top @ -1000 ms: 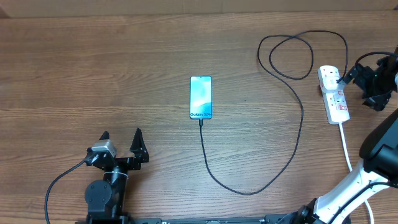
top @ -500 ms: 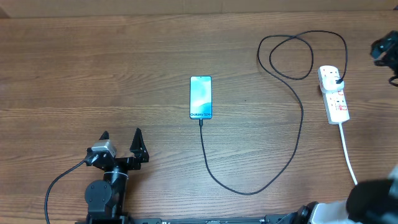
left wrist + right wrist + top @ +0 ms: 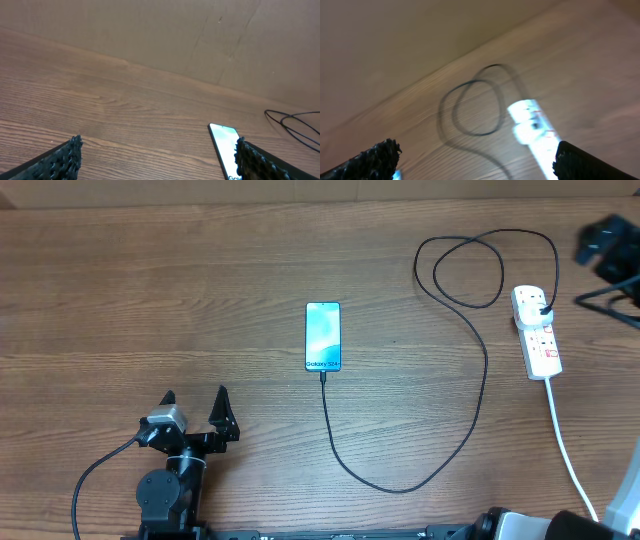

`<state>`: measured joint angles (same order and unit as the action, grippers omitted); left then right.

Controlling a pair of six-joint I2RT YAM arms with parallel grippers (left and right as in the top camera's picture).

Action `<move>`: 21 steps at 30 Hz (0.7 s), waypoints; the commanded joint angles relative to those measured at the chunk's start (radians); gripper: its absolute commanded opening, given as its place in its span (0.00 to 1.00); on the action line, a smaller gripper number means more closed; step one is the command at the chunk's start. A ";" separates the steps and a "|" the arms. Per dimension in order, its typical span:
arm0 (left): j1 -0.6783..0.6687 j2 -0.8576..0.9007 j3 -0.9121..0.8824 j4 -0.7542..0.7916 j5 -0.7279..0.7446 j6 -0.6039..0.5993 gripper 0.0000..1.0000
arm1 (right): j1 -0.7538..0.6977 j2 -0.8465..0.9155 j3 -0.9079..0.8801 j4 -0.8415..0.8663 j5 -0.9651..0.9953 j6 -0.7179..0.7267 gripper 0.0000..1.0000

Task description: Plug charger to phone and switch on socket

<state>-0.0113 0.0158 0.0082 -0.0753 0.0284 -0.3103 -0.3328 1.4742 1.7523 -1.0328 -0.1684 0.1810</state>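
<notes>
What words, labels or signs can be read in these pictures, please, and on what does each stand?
"Galaxy S24": dark letters at the lower edge of the phone screen, in the overhead view.
Red marks on the socket: too small to read.
Left wrist view: the phone's text is cut off at the frame edge and cannot be read.
Right wrist view: blurred, nothing readable.

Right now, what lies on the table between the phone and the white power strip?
Only the black charger cable crosses between the phone and the power strip; the rest is bare wood. The overhead view shows it.
</notes>
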 commanded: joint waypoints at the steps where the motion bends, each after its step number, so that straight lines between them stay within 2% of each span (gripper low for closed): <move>1: 0.006 -0.011 -0.003 -0.003 -0.010 0.019 1.00 | 0.118 -0.025 0.015 0.006 0.048 0.000 1.00; 5: 0.006 -0.011 -0.003 -0.003 -0.010 0.019 0.99 | 0.243 -0.025 0.008 -0.006 0.164 -0.001 1.00; 9: 0.006 -0.011 -0.003 -0.003 -0.010 0.019 1.00 | 0.313 -0.025 -0.048 0.038 0.171 -0.060 1.00; 17: 0.006 -0.011 -0.003 -0.003 -0.010 0.019 0.99 | 0.339 -0.029 -0.251 0.147 0.146 -0.078 1.00; 21: 0.006 -0.011 -0.003 -0.003 -0.010 0.019 0.99 | 0.339 -0.052 -0.419 0.273 0.088 -0.078 1.00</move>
<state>-0.0113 0.0158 0.0082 -0.0753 0.0265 -0.3103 0.0036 1.4631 1.4277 -0.8127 -0.0349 0.1131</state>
